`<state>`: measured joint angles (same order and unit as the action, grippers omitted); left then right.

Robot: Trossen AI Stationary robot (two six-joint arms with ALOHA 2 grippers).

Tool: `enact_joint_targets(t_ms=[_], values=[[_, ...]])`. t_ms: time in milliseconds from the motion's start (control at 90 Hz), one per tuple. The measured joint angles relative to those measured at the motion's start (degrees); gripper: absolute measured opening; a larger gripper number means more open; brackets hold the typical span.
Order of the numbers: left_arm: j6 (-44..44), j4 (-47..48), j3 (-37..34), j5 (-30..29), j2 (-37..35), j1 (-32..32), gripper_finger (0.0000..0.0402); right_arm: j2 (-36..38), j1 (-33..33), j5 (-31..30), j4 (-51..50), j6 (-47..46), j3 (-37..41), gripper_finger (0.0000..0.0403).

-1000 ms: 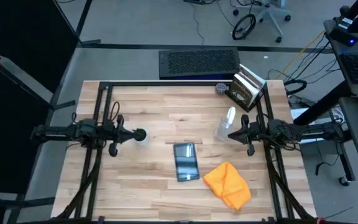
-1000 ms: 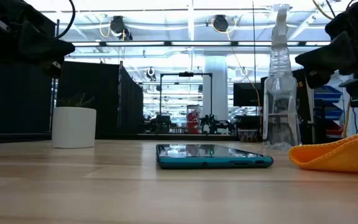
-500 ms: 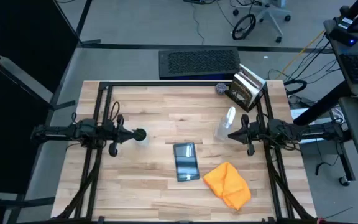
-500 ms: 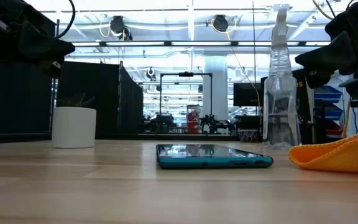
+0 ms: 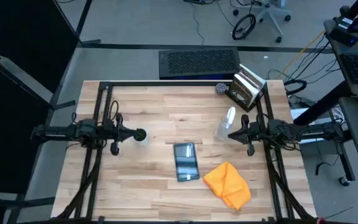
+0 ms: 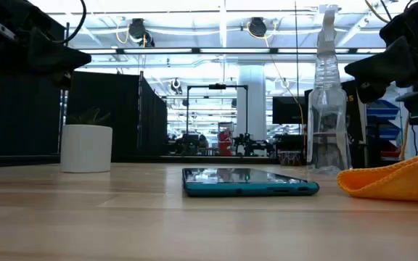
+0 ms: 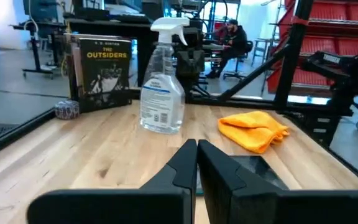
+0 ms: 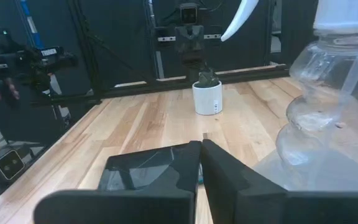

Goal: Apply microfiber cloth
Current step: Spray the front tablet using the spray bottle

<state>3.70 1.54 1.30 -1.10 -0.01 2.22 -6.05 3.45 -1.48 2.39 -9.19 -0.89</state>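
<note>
Two arms wait above the table (image 5: 135,180), one on each side. The left gripper (image 5: 124,132) has its fingers (image 7: 213,171) pressed together with nothing in them. The right gripper (image 5: 236,134) is closed and empty too.

The orange microfiber cloth (image 5: 227,184) lies crumpled near the front of the table, just beside the tablet (image 5: 186,161) and not touching it. The clear spray bottle (image 5: 224,125) stands near the right gripper.

No step has begun yet. The right arm is closer, so it looks like the best one to fetch the cloth. It should open its fingers first, come straight down on a raised fold, pinch it firmly, and keep clear of the bottle. Then it can rub the dark screen gently.
</note>
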Motion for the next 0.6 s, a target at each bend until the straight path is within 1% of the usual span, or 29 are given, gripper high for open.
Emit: enact_joint_targets(t_ms=[178, 289, 378, 500, 600], values=[[0.0, 0.0, 0.0, -0.1, 0.0, 0.0, 0.0002, 0.0, 0.0, -0.3, 2.5, -7.9, 0.0, 0.0002], [0.0, -0.1, 0.0, -0.9, 0.0, 0.0, 0.0002, 0.0, -0.1, -4.6, 4.9, -7.4, 0.0, 0.0002], [0.0, -0.3, 0.0, -1.2, 0.0, 0.0, 0.0002, 0.0, -0.1, -5.0, 6.4, -4.0, -0.2, 0.0002], [0.0, -0.9, 0.0, -1.2, 0.0, 0.0, 0.0002, 0.0, -0.1, -7.7, 2.7, -2.6, -2.8, 0.0001], [0.3, -0.9, 0.0, -1.2, 0.0, 0.0, 0.0002, 0.0, -0.1, -9.9, -3.8, -1.8, -6.9, 0.0001]])
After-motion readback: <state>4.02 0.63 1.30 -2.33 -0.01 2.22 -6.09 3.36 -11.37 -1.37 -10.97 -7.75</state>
